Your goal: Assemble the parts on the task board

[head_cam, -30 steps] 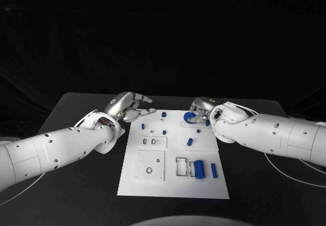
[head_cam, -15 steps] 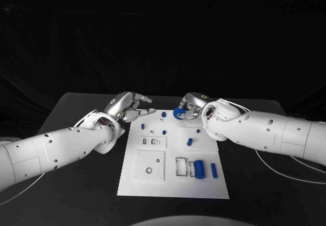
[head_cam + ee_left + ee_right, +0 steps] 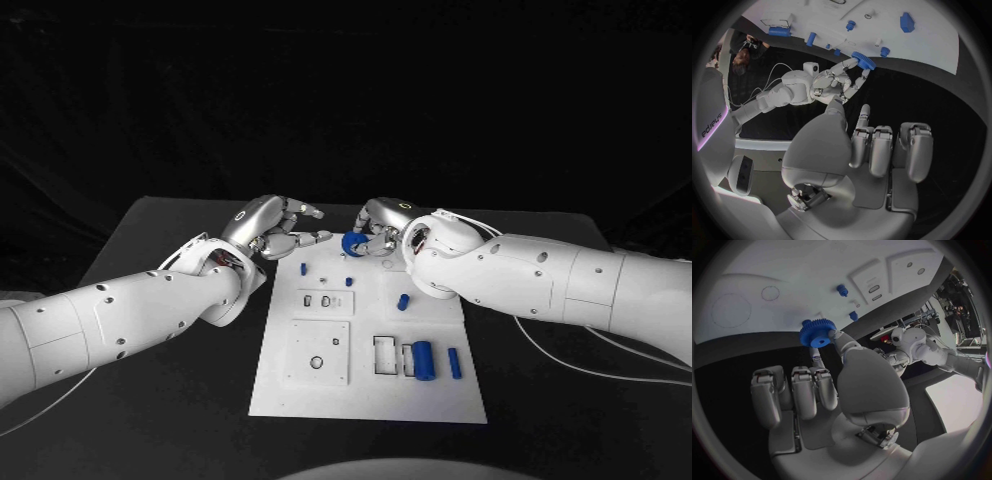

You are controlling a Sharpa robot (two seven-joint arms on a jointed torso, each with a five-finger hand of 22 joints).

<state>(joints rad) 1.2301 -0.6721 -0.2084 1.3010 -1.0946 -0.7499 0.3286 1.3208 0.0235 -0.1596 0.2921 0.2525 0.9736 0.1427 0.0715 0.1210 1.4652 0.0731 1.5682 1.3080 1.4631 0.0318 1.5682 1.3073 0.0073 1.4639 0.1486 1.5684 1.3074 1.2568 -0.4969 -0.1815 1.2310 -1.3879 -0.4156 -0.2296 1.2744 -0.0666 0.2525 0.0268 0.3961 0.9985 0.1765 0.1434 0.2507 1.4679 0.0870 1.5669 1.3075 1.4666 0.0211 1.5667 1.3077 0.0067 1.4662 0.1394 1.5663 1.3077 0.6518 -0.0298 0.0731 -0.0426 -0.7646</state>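
Blue gear (image 3: 817, 333) pinched at rim by right hand (image 3: 381, 228) over far end of board (image 3: 368, 390); left hand (image 3: 274, 229) curled, empty; probably light, rigid, toothed edge grippy — keep rim hold.

— Any markings legible at inspection?
— One. Dark lettering, apparently "edieus", ran along the pale curved panel (image 3: 712, 125) in the left wrist view; the reading was uncertain.
— On the task board (image 3: 289, 395) or parts?
— Nothing readable.
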